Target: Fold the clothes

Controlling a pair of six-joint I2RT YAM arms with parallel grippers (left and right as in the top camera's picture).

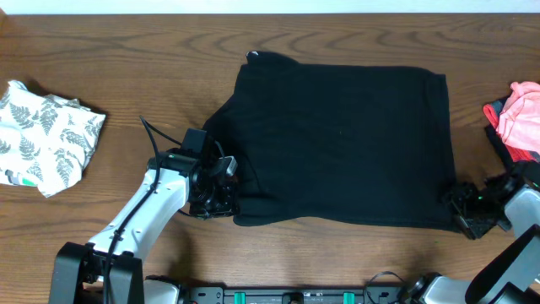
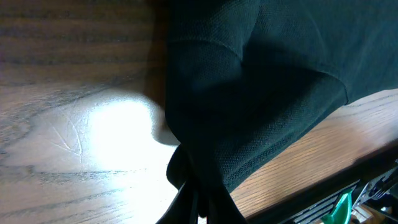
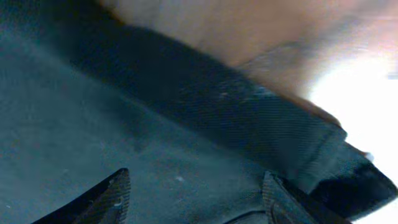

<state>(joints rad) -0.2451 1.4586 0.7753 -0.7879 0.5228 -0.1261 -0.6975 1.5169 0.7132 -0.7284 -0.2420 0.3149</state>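
Observation:
The large black garment [image 1: 346,143] lies spread flat in the middle of the table. At its front left corner my left gripper [image 1: 221,201] is shut on a bunched fold of the black fabric [image 2: 249,93], and the cloth rises out of the closed fingers [image 2: 198,199]. My right gripper [image 1: 466,213] is at the front right corner. There its fingertips [image 3: 118,190] stand wide apart and open over the black cloth [image 3: 155,124], which lies flat between them with its hem [image 3: 298,149] to the right.
A white fern-print piece [image 1: 46,135] lies crumpled at the far left. At the right edge is a pink piece [image 1: 523,114], with a dark red-trimmed one [image 1: 494,118] beside it. Bare wooden table [image 1: 126,51] surrounds the black garment.

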